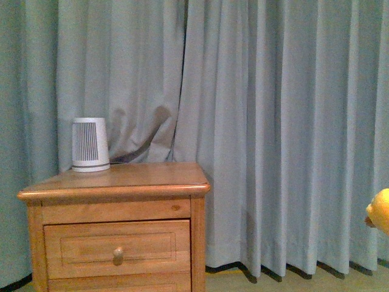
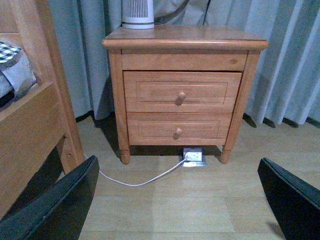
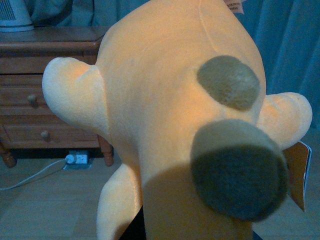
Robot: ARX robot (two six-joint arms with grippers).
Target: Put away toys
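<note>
Orange-yellow plush toy (image 3: 170, 125) looms close before the right claw, grip unseen; left claw (image 2: 178, 161) gapes open.

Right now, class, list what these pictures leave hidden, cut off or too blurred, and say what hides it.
Toy: front view, cut off by the right edge; only a yellow sliver shows.
Right hand: right wrist view, hidden behind the toy; its grip is unseen.
Nightstand: front view, bottom edge cuts off most of the lower drawer.
Tag: right wrist view, partly behind the toy, print unreadable.
</note>
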